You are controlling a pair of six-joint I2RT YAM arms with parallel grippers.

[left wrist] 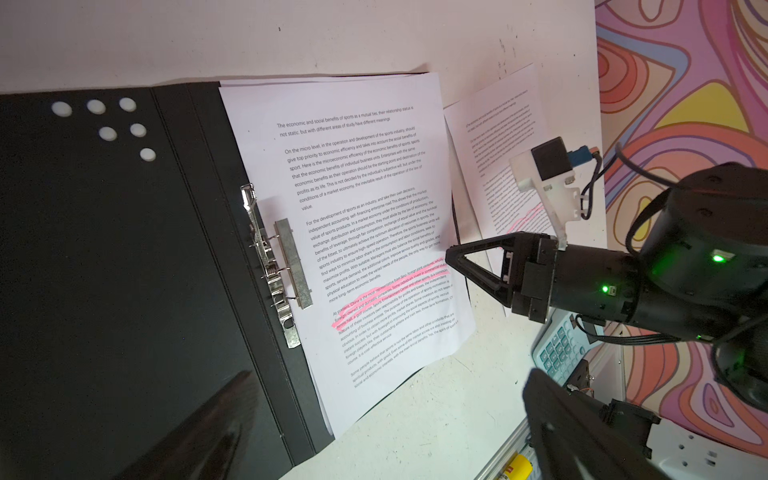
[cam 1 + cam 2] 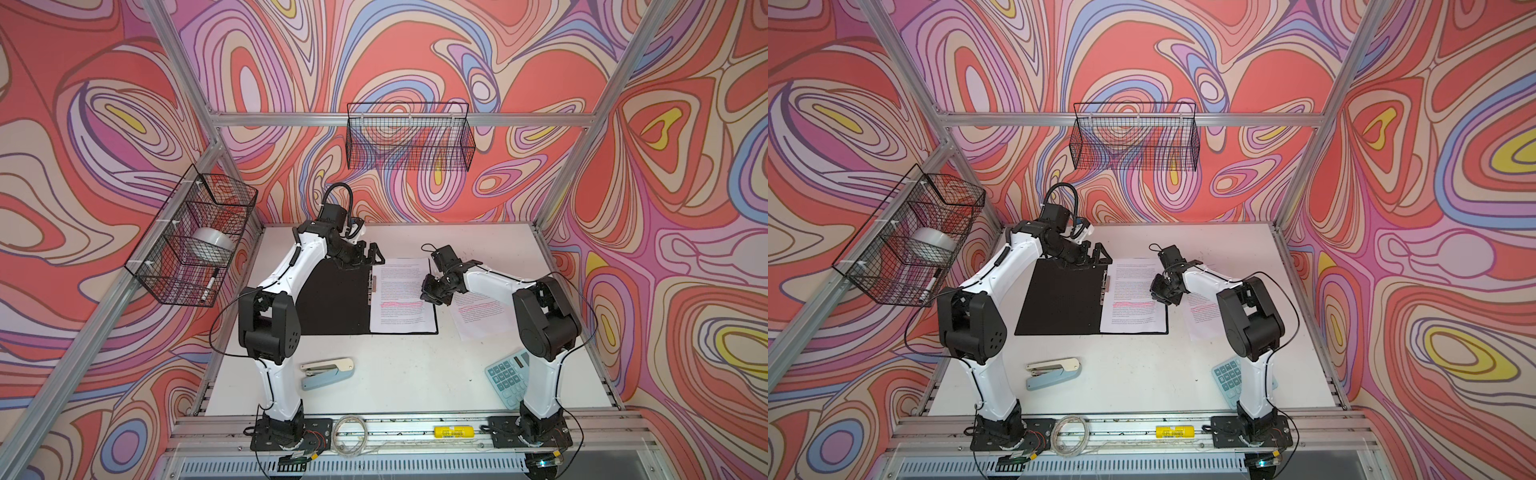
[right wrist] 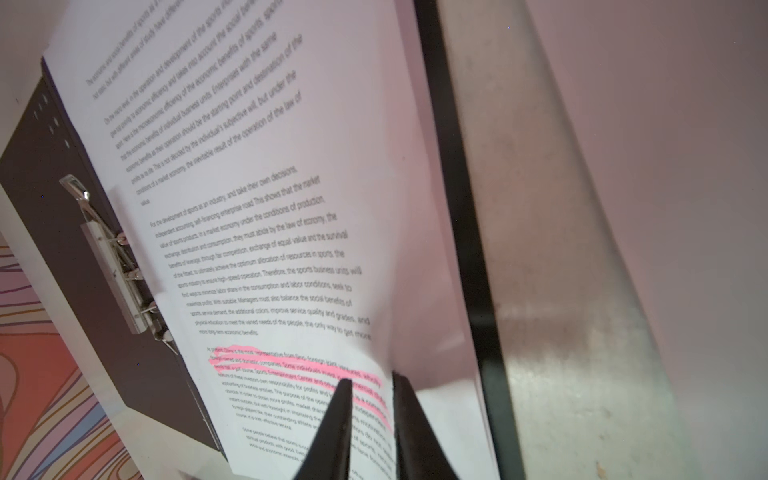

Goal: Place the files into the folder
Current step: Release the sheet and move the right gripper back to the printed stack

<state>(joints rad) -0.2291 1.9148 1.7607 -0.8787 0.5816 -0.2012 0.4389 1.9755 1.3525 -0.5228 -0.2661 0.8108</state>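
At the right edge of the open folder [image 2: 332, 303], the right gripper [image 2: 426, 296] tip sits at the files [image 2: 401, 299]. Right wrist view: its fingers [image 3: 338, 415] stand a narrow gap apart, w/ the curled-up page edge running into the gap. Pink-marked lines show between them, so not clamped. Fingers cut off at frame bottom; print near them blurred. Grey band beyond the folder's black edge in that view is too smeared to identify.

Files lie on the folder's right inner half, just beside the metal clip [image 2: 372, 286]. Page margin reaches under the clip's bar [image 1: 293, 257]; whether the bar presses the paper, can't tell. No. of sheets in the stack unclear: left wrist view shows at least one more edge under the top page. Another sheet [image 2: 482, 316] lies on the desk [image 2: 415, 374] right of the folder, approx half hidden under the right arm in both top views.

Left gripper [image 2: 371, 257] hovers over the far end of the folder's spine, fingers wide apart, holding nothing. In its own wrist view the fingers [image 1: 199, 428] are dark blurs cut by the frame edge. Left arm covers the folder's far left corner in both top views.

Around: stapler [image 2: 328, 372] on the near desk, well apart from the folder. Calculator [image 2: 509, 380] is part hidden behind the right arm. Side wire basket [image 2: 174, 286] holds a tape roll [image 2: 212, 245] and a marker [image 2: 210, 284]. Back wire basket [image 2: 409, 137] hangs on the rear rail. Yellow item [image 2: 453, 432] and cable coil [image 2: 350, 432] lie on the front rail; label on the yellow item unreadable
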